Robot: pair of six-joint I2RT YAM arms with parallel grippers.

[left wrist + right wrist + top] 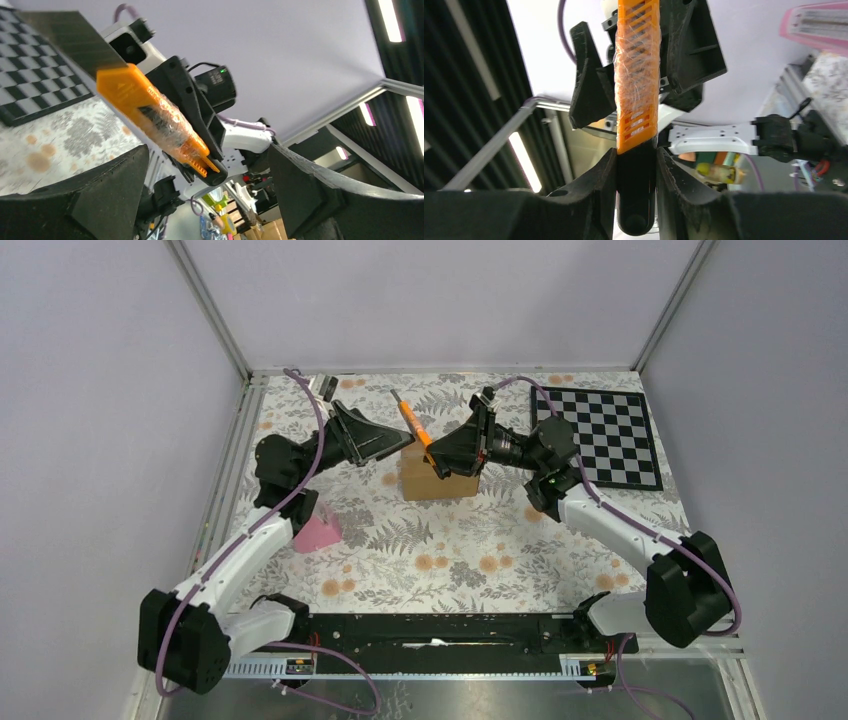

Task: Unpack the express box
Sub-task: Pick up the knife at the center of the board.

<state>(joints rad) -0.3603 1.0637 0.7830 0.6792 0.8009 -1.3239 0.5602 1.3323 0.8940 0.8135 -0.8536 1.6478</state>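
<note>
Sitting squarely, brown express box (425, 485)

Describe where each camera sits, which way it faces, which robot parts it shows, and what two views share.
Top external: above and behind, looking down on the floral table, small brown cardboard express box, left arm and right arm.
Left wrist: looks upward past the open left gripper toward the slim orange-and-black cutter.
Right wrist: looks up along the right gripper, clamped on the cutter's black end.
Shared: both wrist views show the cutter.
</note>
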